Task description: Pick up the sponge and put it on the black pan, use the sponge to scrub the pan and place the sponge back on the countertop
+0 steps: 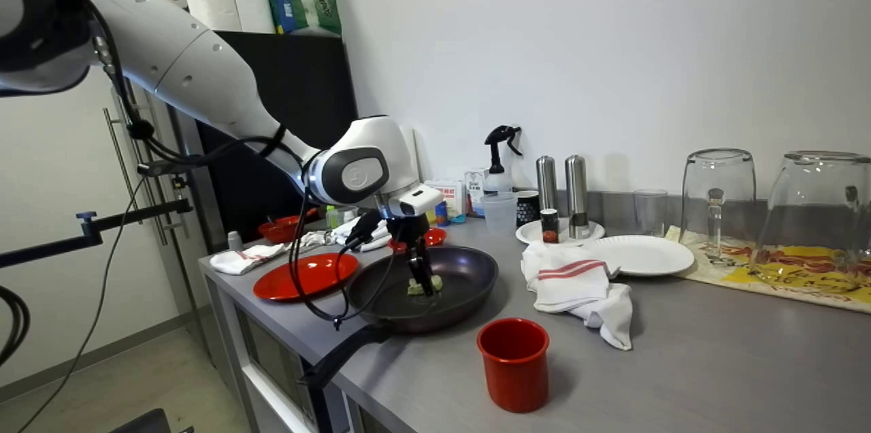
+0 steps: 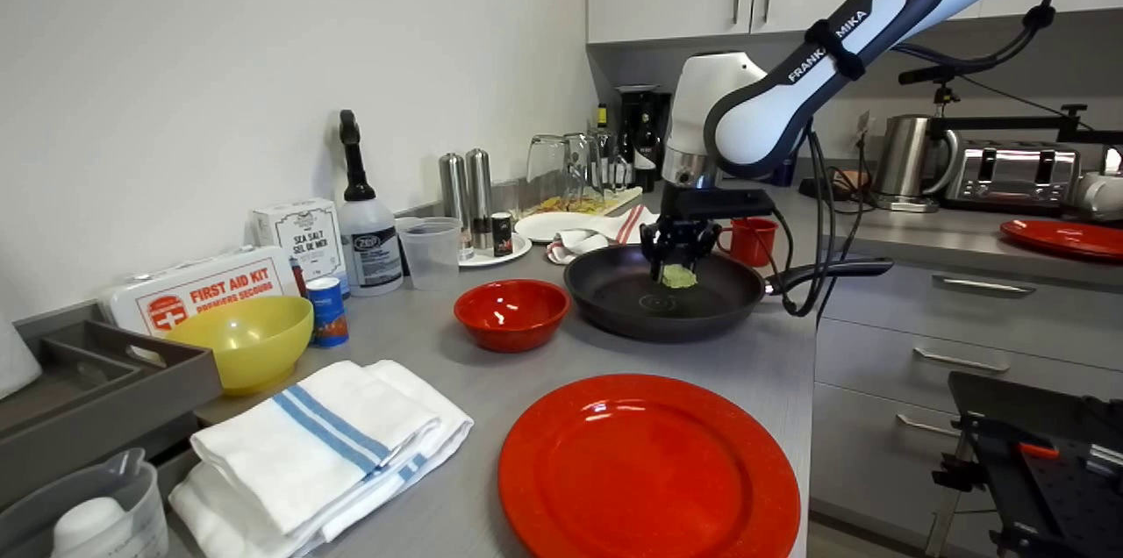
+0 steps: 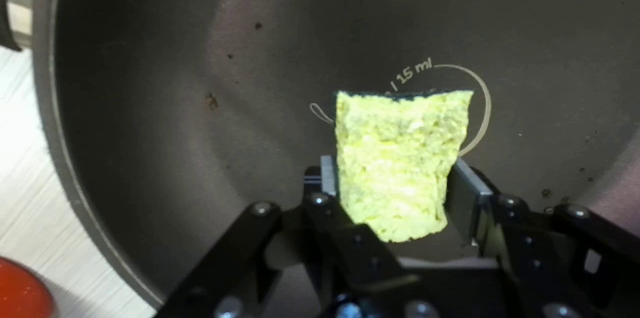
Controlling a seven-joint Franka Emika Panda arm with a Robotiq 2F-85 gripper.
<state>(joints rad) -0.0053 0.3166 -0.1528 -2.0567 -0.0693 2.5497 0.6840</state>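
Inside the black pan (image 2: 614,290): gripper (image 3: 395,173) clamping the sponge (image 3: 400,138)

Gripper is pointing down into the pan, fingers (image 3: 328,175) squeezing the sponge from both sides. Sponge is being held inside the pan's rim, partly covering the printed ring (image 3: 488,105) on the pan floor in the wrist view, yellow-green face toward the camera, dark edge showing. Can't tell whether it's touching the pan. Dark specks (image 3: 212,101) are dotting the pan floor around the sponge. Arm (image 1: 197,72) is hanging over the pan, cables (image 2: 820,216) drooping near the pan's handle (image 2: 833,271). Pan is resting on the grey countertop (image 1: 680,351), handle jutting past the edge.

Red bowl (image 2: 511,312) is sitting just beside the pan; red plate (image 2: 649,470) and red mug (image 1: 514,368) are sitting near the pan. Red-striped towel (image 1: 571,283) is lying near the pan, on the side away from the red plate. Farther from the pan, steel mills (image 1: 576,188), spray bottle (image 2: 373,246) and glass pitchers (image 1: 714,215) are standing; yellow bowl (image 2: 250,339) is sitting well apart too.
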